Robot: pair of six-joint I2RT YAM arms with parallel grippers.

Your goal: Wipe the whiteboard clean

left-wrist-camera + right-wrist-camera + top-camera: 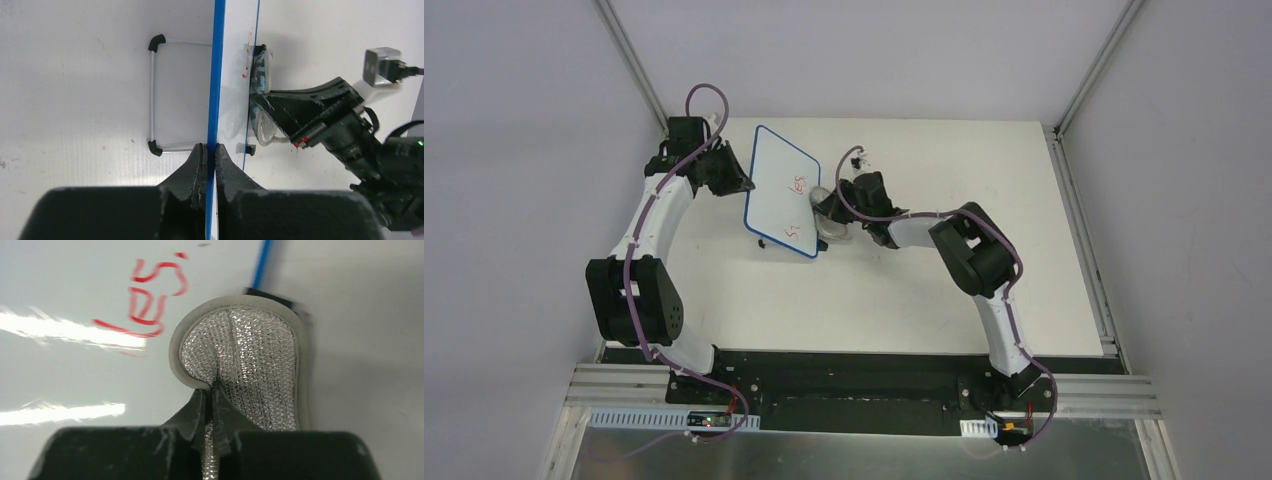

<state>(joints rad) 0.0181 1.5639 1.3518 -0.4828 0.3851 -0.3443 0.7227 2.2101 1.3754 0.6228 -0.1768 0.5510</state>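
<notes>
The whiteboard, white with a blue rim, stands tilted on the table, with red handwriting near its right edge. My left gripper is shut on the board's left rim; the board shows edge-on in the left wrist view. My right gripper is shut on a silver mesh eraser pad with a grey border. The pad lies against the board's face beside the red letters. The pad also shows in the left wrist view.
The board's wire stand with black feet rests on the white table. Grey walls and metal rails enclose the table. The right arm's elbow sits right of the board.
</notes>
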